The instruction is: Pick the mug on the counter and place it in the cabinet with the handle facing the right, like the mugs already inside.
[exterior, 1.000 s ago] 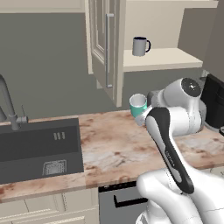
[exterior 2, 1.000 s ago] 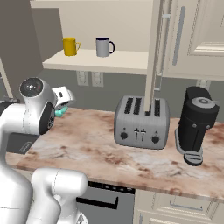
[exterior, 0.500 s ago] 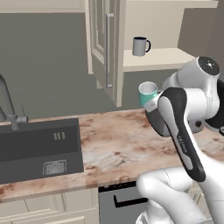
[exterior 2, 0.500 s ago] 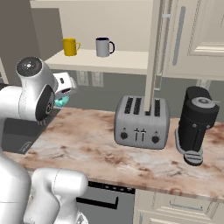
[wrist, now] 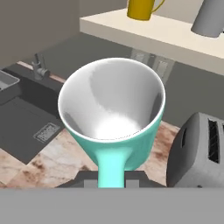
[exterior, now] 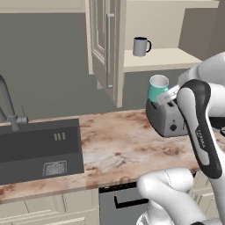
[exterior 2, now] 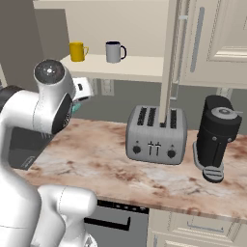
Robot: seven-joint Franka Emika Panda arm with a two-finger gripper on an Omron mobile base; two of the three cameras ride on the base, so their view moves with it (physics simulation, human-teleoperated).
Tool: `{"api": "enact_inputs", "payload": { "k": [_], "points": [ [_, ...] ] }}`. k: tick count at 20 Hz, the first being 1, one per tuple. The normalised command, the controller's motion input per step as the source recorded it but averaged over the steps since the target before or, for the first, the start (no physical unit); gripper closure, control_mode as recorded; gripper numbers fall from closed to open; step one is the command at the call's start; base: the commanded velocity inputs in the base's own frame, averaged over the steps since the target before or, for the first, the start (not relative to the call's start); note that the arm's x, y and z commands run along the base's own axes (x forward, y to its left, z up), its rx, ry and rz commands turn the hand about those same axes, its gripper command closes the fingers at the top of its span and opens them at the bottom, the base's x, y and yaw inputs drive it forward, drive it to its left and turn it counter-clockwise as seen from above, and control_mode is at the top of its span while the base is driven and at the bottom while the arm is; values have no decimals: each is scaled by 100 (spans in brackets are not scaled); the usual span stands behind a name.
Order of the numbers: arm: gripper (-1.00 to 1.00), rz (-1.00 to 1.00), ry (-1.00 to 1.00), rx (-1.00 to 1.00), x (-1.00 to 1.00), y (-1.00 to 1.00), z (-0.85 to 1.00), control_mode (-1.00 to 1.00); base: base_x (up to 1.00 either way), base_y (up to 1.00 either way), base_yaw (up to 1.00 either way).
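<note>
1. Arm: the white arm rises at the front of the bench (exterior: 114, 149), and its dark-jointed forearm reaches up toward the wall cupboard.
2. Tool (wrist: 111, 177): jaws are clamped on the handle (wrist: 111, 165) of the mug (exterior: 157, 90). In the hand view the teal loop stands between the two dark finger tips.
3. Mug: teal-green outside, white inside. It is lifted clear of the bench, in the air to the left of the toaster (exterior 2: 155, 134), and below the level of the shelf (exterior: 162, 59). It sits roughly upright, tipped slightly, mouth up. In the right base view only a sliver of teal (exterior 2: 75, 107) shows past the arm's upper joint.
4. Bench: reddish-brown and cream marbled slab. The dark sink (exterior: 37, 151) is set into its left part, with the tap (exterior: 9, 110) behind the sink. The toaster stands toward the right, and the black coffee machine (exterior 2: 215, 137) stands just beside it, further right.
5. Cabinet door (exterior: 105, 46): cream, panelled, swung open, with a long metal bar handle (exterior: 110, 50) on it.
6. Shelf, far side: the grey mug (exterior 2: 114, 51) stands upright, its dark loop handle toward the right. The yellow mug (exterior 2: 76, 51) stands to its left, apart from it, its handle also toward the right.
</note>
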Motion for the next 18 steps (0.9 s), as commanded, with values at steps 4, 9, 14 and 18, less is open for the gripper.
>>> {"api": "enact_inputs", "payload": {
  "k": [4, 9, 14, 18],
  "points": [
    [100, 0, 0, 6, 1, -10, 45, -100, 0, 0, 0],
    [100, 6, 0, 1, 10, -9, 22, -100, 0, 0, 0],
    [100, 17, 0, 0, 17, -17, 0, -100, 0, 0, 0],
    [100, 23, -1, 0, 22, -15, 0, -100, 0, 0, 0]
  ]
}}
